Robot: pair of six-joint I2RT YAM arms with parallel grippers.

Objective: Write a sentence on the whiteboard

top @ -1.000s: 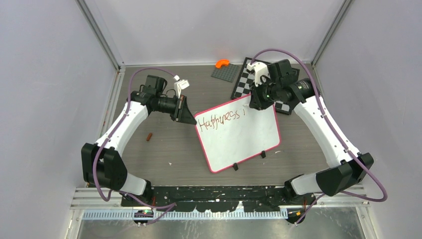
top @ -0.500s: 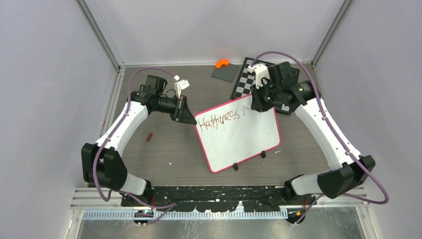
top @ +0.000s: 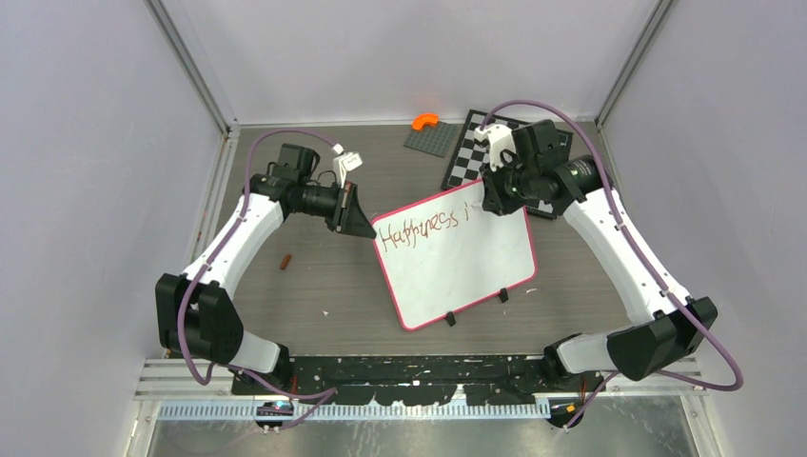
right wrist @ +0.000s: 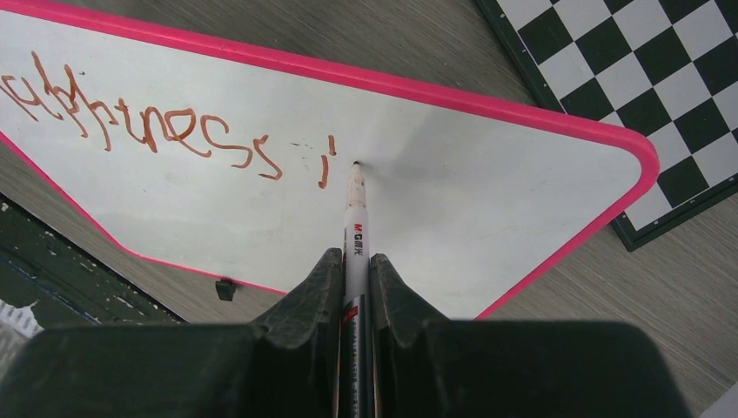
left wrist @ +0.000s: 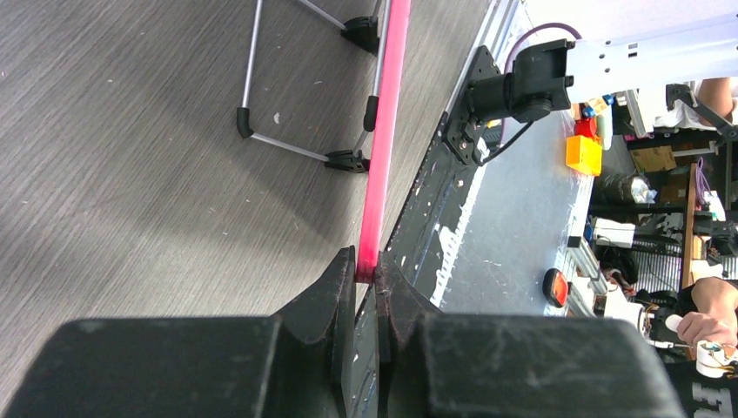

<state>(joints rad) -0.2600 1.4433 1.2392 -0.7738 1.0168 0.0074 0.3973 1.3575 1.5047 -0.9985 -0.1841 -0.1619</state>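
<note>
The whiteboard (top: 462,262) with its pink frame lies tilted at the table's middle. Along its top runs the sentence (top: 419,228), red-brown and reading "Happiness i" (right wrist: 165,131). My left gripper (top: 362,221) is shut on the board's left corner, pinching the pink frame (left wrist: 383,148) between its pads (left wrist: 344,279). My right gripper (top: 493,198) is shut on a white marker (right wrist: 355,235). The marker's tip rests on the white surface just right of the "i".
A black-and-white chessboard (top: 474,152) lies behind the board under my right arm, also in the right wrist view (right wrist: 635,78). A grey plate (top: 430,139) with an orange piece (top: 424,121) sits at the back. A small brown stub (top: 284,261) lies left.
My right gripper has shifted slightly right along the top line with the marker, past the "i". The left arm and the board have stayed still.
</note>
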